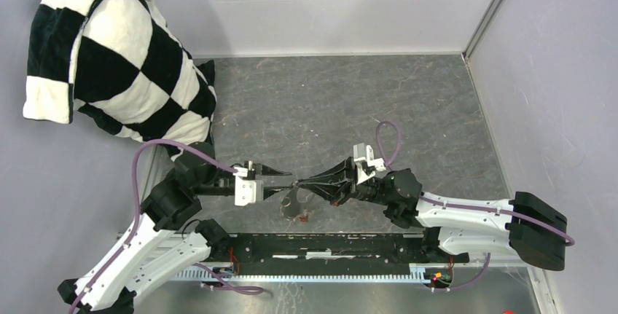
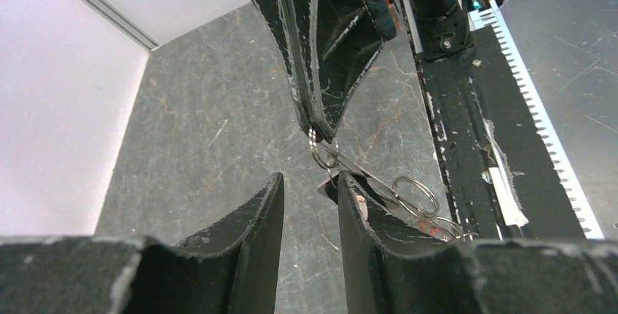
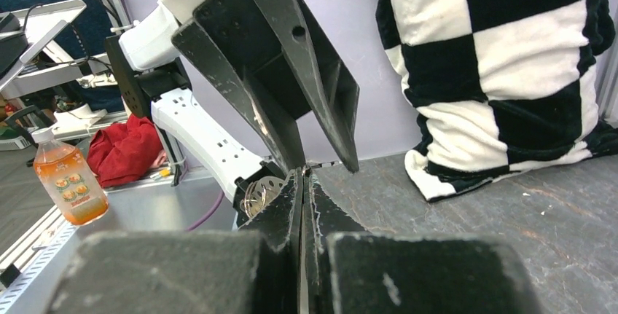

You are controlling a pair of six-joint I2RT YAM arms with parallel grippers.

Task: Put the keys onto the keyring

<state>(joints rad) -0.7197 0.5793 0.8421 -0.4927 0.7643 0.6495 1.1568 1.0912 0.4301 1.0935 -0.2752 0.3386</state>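
Note:
My right gripper [image 1: 297, 181] is shut on a thin silvery keyring [image 2: 323, 152] at its very tips, above the grey table. From the ring a wire runs down to more small rings [image 2: 415, 194] and a red tag [image 2: 436, 230]. The bunch of keys [image 1: 291, 203] hangs just below the tips. In the right wrist view a silvery perforated piece [image 3: 271, 183] with rings shows left of the shut fingers [image 3: 291, 205]. My left gripper [image 1: 286, 183] faces the right one tip to tip and is open with nothing between its fingers [image 2: 262, 212]. The bunch lies just outside its right finger.
A black-and-white checkered pillow [image 1: 116, 59] leans in the back left corner. A black rail with a toothed strip [image 1: 328, 248] runs along the near edge between the arm bases. Purple walls [image 1: 554, 73] close in the grey table [image 1: 328, 103].

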